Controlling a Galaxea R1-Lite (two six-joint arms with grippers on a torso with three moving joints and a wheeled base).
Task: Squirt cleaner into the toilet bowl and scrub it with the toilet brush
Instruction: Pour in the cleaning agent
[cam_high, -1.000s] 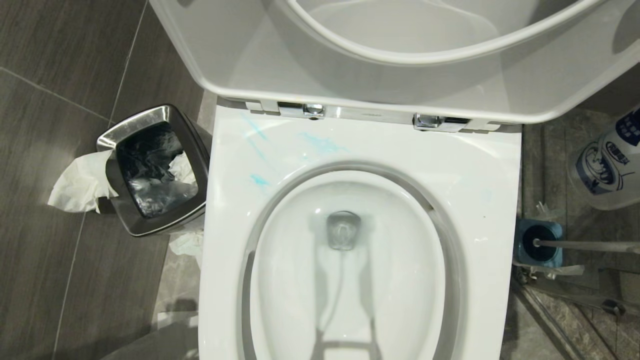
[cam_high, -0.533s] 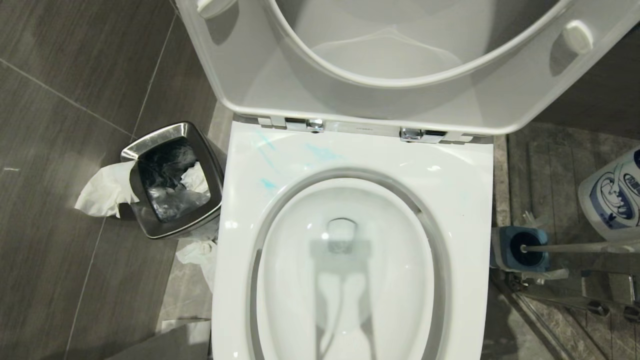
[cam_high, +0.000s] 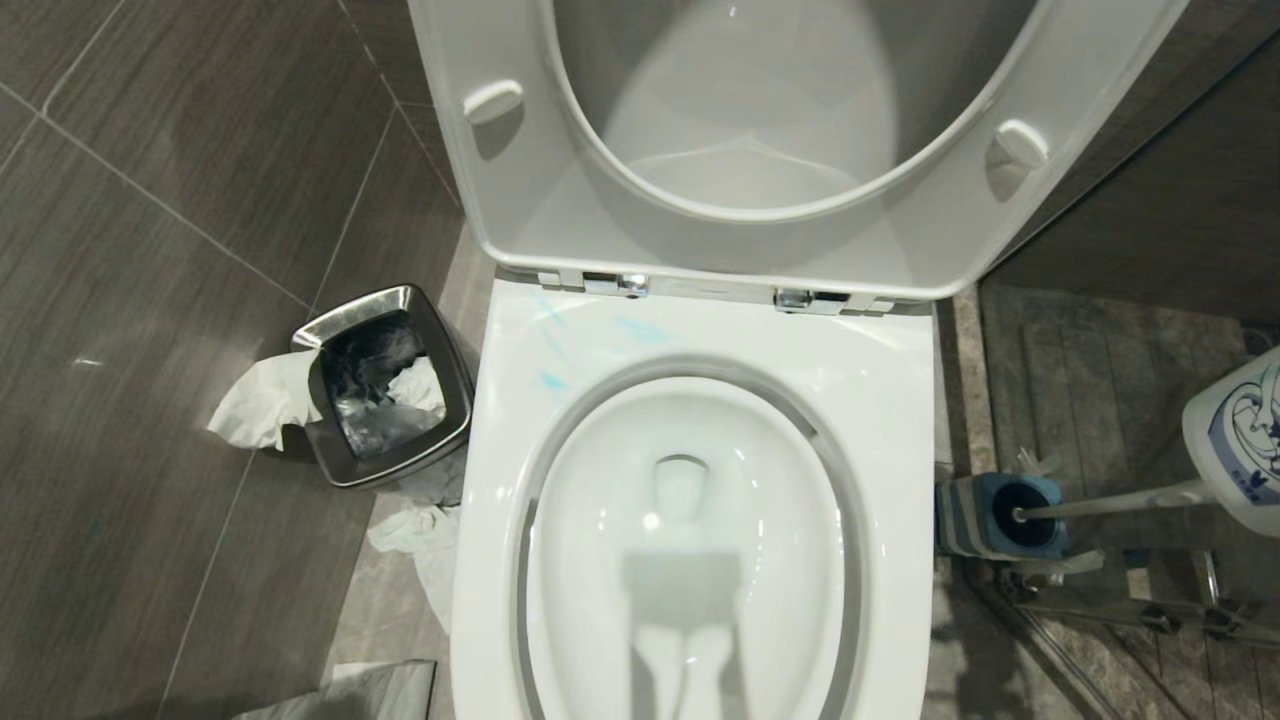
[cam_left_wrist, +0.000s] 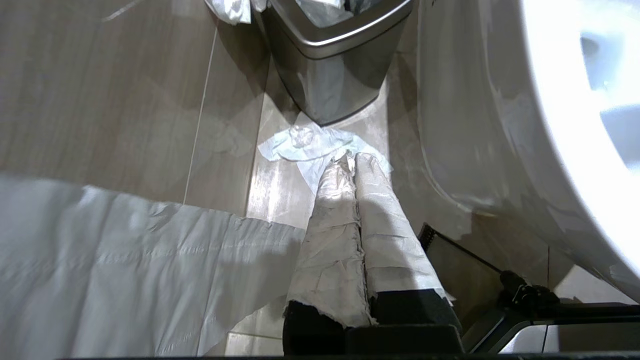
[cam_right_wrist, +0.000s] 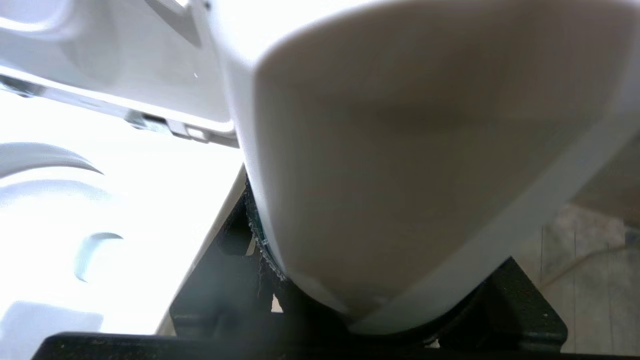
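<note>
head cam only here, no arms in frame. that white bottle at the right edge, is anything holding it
observer: yes, the right gripper has the white bottle seated between its black fingers.
operator: and the left one, carrying anything
observer: no, the left gripper is shut and empty, its fingers wrapped in pale cloth.
operator: where is it
observer: low beside the outer wall of the toilet bowl, pointing at a crumpled tissue on the floor in front of the waste bin.
</note>
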